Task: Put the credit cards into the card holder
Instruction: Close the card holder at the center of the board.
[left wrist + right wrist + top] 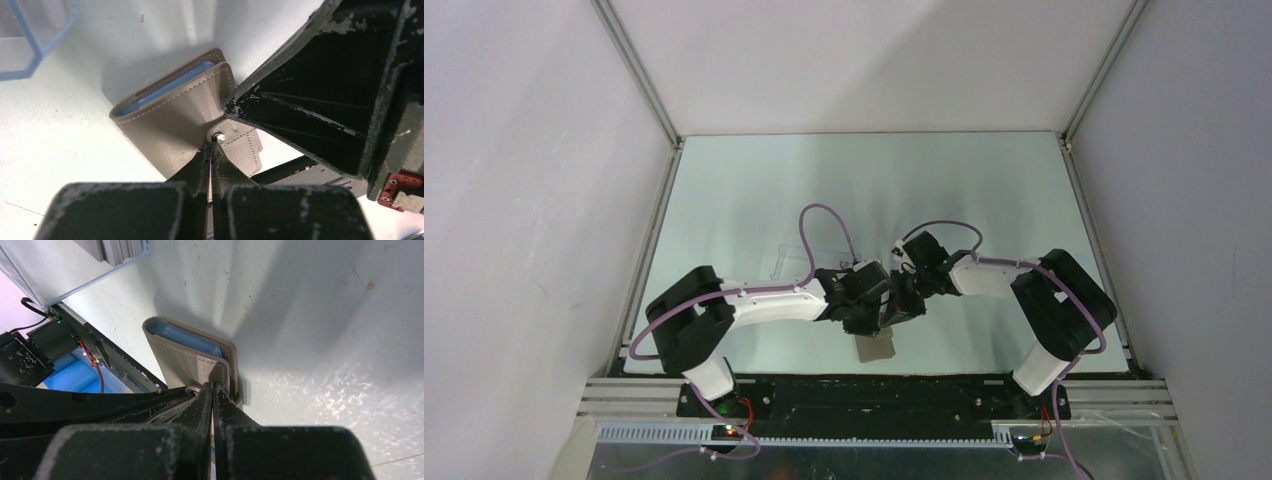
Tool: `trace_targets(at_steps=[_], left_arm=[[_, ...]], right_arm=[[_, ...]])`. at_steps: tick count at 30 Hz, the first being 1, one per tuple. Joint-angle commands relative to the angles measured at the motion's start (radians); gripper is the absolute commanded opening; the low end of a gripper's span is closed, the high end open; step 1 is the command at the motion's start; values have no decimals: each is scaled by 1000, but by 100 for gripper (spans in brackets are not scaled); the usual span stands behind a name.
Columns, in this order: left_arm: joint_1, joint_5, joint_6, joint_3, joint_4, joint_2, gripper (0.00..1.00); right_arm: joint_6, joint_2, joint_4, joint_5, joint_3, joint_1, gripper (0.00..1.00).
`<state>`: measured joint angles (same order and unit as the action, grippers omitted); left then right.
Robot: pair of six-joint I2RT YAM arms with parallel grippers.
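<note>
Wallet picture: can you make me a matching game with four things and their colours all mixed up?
Things:
1. wallet outside
2. lining
3. box
4. left end effector

Colours:
A. light blue
B. black
C. grey-brown
D. see-through

Pairs: 1-C, 2-A, 3-D, 4-B
</note>
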<state>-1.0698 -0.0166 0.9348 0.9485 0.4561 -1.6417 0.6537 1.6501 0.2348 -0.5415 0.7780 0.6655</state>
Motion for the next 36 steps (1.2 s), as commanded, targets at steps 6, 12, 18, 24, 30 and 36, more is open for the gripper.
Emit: trace_targets(at_steps=[6,12,18,24,30,36], left_arm=[[-17,-18,-1,-40,36,32,0],[-21,-31,2,-47,50,74,0],[-33,-31,5,-47,58,78,0],[-41,-26,4,-26,58,60,0],[-42,-28,1,-11,59,50,0],[-42,-32,-10,18,58,34,0]], right_arm=[[-29,77,36,101,34,30,0],[-30,79,55,120,45,31,0],[-26,84,57,118,48,33,0],[-26,91,55,114,48,38,0],[-27,90,56,104,53,40,1],[-25,71,50,79,60,43,1]])
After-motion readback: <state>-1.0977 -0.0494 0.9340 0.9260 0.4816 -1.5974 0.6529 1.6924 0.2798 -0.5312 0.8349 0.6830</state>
